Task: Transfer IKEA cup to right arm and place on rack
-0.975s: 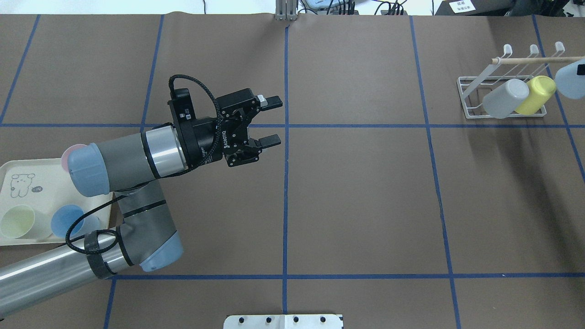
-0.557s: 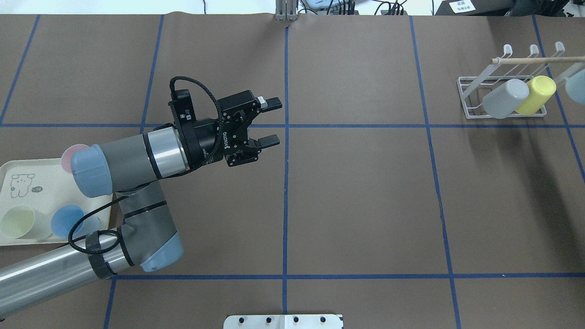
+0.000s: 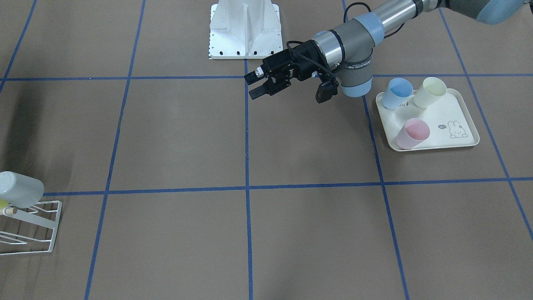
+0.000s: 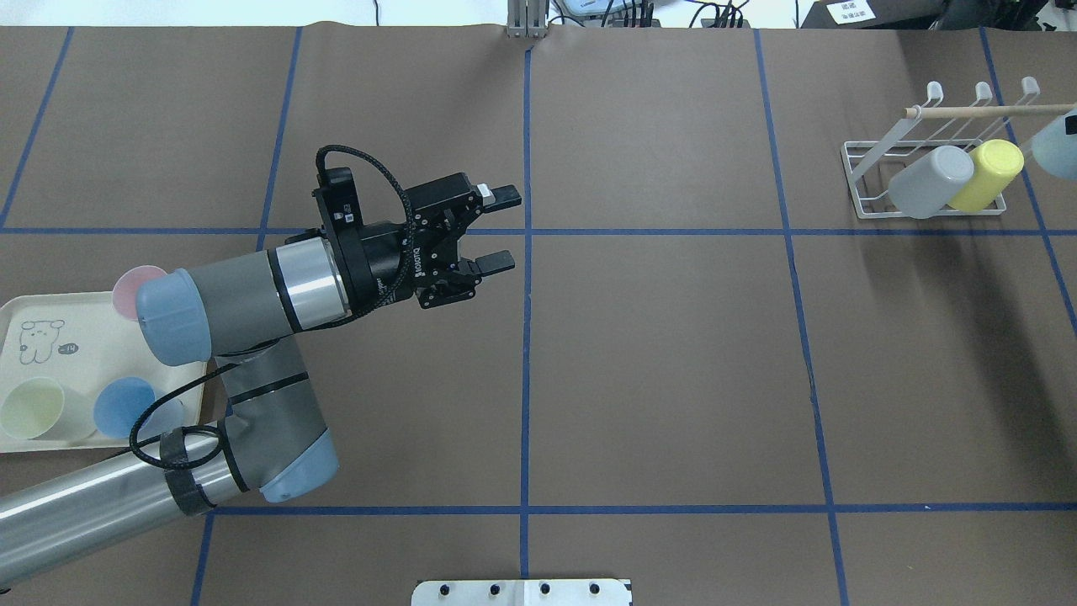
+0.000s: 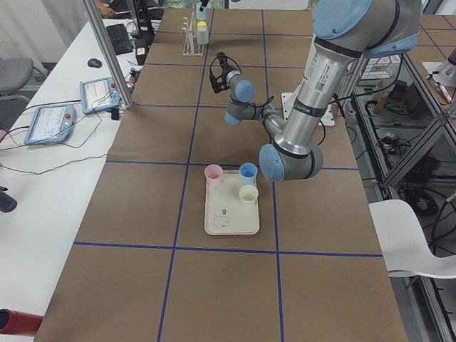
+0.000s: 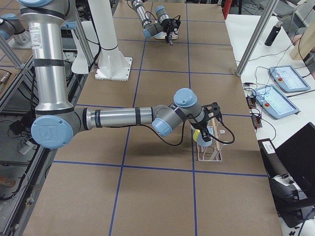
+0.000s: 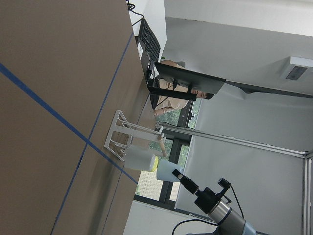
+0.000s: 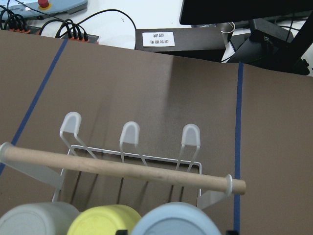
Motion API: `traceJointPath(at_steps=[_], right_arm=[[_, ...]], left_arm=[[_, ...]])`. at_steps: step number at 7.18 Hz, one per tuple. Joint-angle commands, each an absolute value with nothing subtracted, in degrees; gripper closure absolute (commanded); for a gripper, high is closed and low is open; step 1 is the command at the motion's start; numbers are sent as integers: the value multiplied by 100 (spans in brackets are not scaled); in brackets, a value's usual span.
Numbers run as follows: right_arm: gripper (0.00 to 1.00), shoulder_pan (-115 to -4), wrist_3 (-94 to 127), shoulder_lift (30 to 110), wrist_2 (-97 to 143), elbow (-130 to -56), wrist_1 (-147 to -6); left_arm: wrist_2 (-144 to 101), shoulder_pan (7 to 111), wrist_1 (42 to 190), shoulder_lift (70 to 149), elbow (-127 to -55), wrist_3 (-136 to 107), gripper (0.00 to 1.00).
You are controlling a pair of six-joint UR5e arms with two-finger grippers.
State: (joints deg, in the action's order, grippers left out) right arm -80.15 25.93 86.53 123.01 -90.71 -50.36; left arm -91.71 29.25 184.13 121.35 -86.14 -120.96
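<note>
Pale blue cup drifts back in beside the yellow cup at the rack, my right gripper pinching it, my left gripper spread, empty.

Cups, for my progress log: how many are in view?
6. Three are on the tray: pink cup, blue cup, pale yellow cup. Three are at the rack: grey cup, yellow cup, and light blue cup beside them. None seems hidden.
</note>
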Motion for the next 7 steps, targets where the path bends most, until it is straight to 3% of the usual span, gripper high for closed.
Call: traceJointPath(at_steps=[1, 5, 7], right_arm=[[100, -8007, 2601, 8622, 12305, -8931, -5036], [26, -7981, 2646, 8596, 12340, -8684, -5019], [2, -7963, 2663, 8508, 12349, -8649, -5019]], left_arm=[[-9167, 2918, 18413, 12146, -8578, -12085, 1], [-9184, 2953, 18317, 12129, -8569, -11526, 1], [-9254, 3259, 17425, 11728, -8648, -10116, 2]])
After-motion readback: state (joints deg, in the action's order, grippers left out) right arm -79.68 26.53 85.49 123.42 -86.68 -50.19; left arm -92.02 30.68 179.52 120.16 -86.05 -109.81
